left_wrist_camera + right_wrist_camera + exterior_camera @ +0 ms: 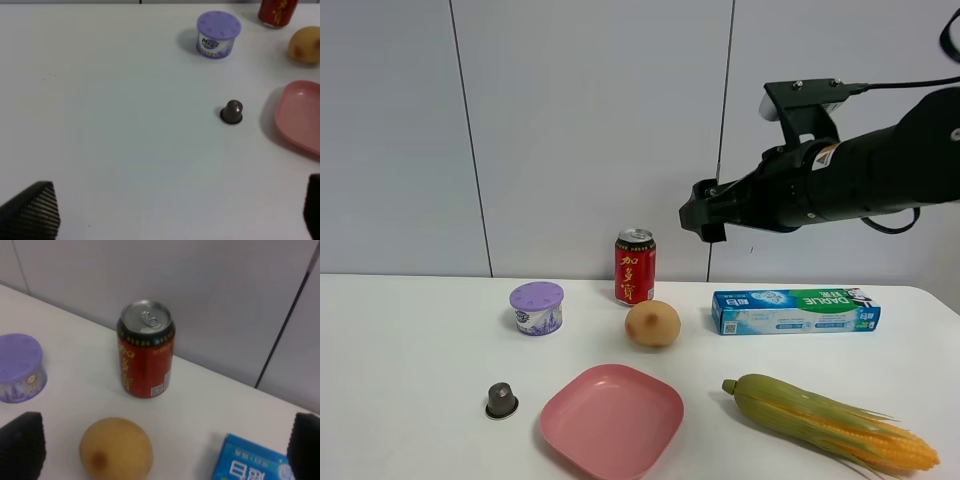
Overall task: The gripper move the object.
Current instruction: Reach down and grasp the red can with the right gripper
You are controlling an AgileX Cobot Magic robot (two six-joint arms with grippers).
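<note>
The red can [635,266] is standing up straight near the back of the white counter [400,380], close to the wall. Nothing is touching it. A round tan fruit [653,323] is sitting just in front of it. A purple tub [537,307] is sitting near it on one side, and a blue and green box [795,311] is lying on the other side.

The right claw [698,215] is hanging high in the air, above the gap between the can and the box. Its two black fingers [20,447] are standing wide apart, so it is open and holding nothing. Its camera is looking down at the can's silver top.

The left claw [170,212] is hanging above the counter on the tub's side, well away from the can. Its fingers are standing wide apart too, gripping nothing.

A small dark cup [501,400] and a pink plate [612,420] are sitting near the front, side by side but not touching. A corn cob [830,422] is lying near the front too, on the box's side.
</note>
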